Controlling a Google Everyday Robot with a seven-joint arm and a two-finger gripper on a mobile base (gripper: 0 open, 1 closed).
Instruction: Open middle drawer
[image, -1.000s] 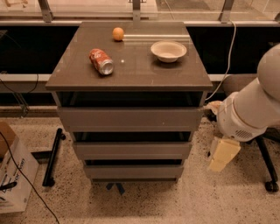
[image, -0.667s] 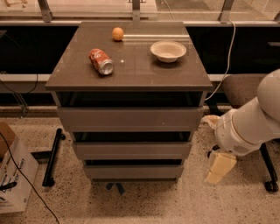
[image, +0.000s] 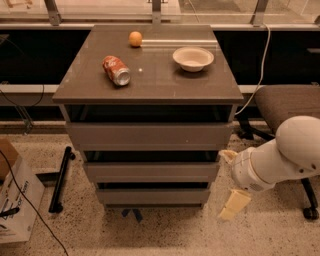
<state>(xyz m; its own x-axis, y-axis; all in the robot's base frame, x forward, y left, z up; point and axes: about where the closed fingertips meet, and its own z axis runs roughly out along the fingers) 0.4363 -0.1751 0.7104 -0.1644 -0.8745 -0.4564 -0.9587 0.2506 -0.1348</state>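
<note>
The grey-brown cabinet has three drawers. The middle drawer (image: 151, 171) is the flat, low front panel between the taller top drawer (image: 150, 135) and the bottom drawer (image: 152, 196); all three look closed. My gripper (image: 231, 181) is at the cabinet's right side, level with the middle and bottom drawers, just off the middle drawer's right end. Its two cream fingers (image: 234, 205) are spread apart and hold nothing. The white arm (image: 285, 157) comes in from the right.
On the cabinet top (image: 160, 80) lie a red soda can (image: 116, 70), an orange (image: 135, 38) and a white bowl (image: 193, 58). An office chair (image: 287, 102) stands at the right. A cardboard box (image: 15, 200) and cables are at the left on the floor.
The arm and gripper have dropped lower beside the cabinet's right side, from top-drawer height down to the middle and bottom drawers. The drawers have not moved.
</note>
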